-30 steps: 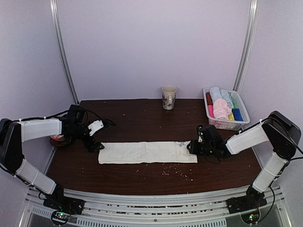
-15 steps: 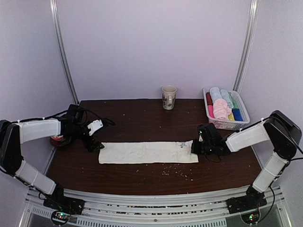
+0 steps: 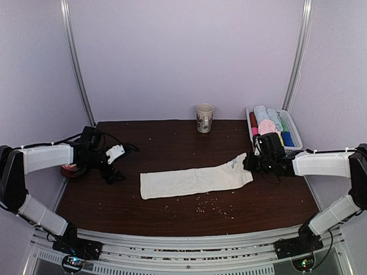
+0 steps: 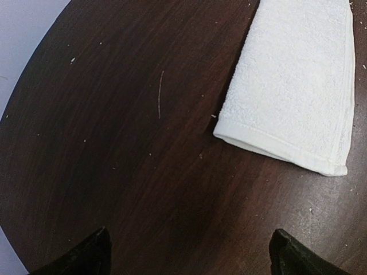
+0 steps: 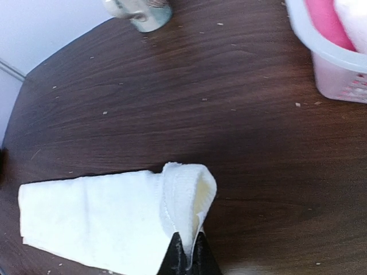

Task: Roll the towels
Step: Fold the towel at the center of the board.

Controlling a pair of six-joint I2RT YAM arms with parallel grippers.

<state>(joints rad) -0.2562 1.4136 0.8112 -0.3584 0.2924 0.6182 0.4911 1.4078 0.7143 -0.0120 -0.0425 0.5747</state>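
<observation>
Basket [image 5: 344, 83] blurred and cropped, mug [image 5: 140, 11] cut off, label [image 3: 234, 164] on cream towel [image 3: 195, 180] unreadable

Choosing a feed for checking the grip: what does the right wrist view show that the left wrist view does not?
Only the right wrist: the right gripper shut on the cream towel's raised end, the mug and the basket. Only the left wrist: the left gripper, open, clear of the towel's flat far end. Both: that towel on the dark table.
</observation>
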